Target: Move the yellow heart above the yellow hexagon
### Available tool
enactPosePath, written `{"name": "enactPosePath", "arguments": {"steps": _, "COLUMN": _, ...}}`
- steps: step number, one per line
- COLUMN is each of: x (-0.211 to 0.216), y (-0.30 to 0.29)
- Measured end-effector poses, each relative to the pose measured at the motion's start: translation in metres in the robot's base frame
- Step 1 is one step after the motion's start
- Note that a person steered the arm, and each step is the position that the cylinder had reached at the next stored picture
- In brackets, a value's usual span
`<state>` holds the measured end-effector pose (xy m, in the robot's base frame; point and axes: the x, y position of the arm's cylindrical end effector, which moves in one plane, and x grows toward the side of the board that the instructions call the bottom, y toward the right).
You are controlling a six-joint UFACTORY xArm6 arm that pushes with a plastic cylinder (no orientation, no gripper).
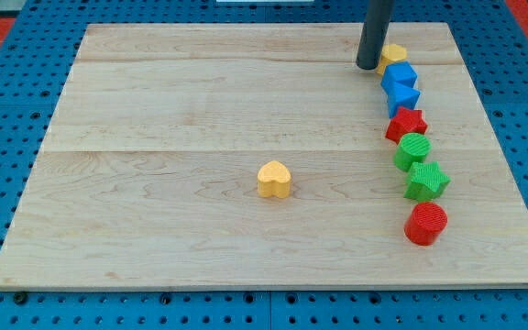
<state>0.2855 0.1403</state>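
My tip [368,66] is down on the board [154,110] near the view's top right. There is no claw on this rig to be wide, narrow or holding anything — only the bare rod, and it carries nothing.

Just to my tip's right, close to touching, sits the yellow hexagon [394,52]. I cannot tell whether there is a gap. From there a crooked file of blocks runs down and to the right of my tip: a blue cube [399,76], a second blue block [405,96] whose shape I can't make out, a red star [406,123], a green cylinder [413,150], a green star [427,180] and a red cylinder [425,223].

The yellow heart [274,179] lies well apart from my tip, down and to the left, alone in mid-board.

My judgement: the heart has yet to be fetched, so the task is barely begun. The risks as I see them:
- Pulling away carelessly could nudge the hexagon and shift my target.
- The heart's rounded lobes may let it slip off the rod on a long diagonal push.
- There is little board above the hexagon — an overshoot could send the heart off the edge or into the blue blocks.
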Motion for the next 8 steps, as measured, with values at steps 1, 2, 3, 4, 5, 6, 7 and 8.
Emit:
{"name": "enactPosePath", "arguments": {"steps": 1, "x": 0.03, "y": -0.067}}
{"name": "enactPosePath", "arguments": {"steps": 2, "x": 0.139, "y": -0.144}}
{"name": "enactPosePath", "arguments": {"steps": 3, "x": 0.264, "y": -0.194}}
{"name": "enactPosePath", "arguments": {"steps": 4, "x": 0.288, "y": -0.143}}
{"name": "enactPosePath", "arguments": {"steps": 5, "x": 0.233, "y": -0.118}}
{"name": "enactPosePath", "arguments": {"steps": 6, "x": 0.169, "y": -0.138}}
{"name": "enactPosePath", "arguments": {"steps": 7, "x": 0.13, "y": -0.153}}
{"name": "enactPosePath", "arguments": {"steps": 8, "x": 0.127, "y": -0.201}}
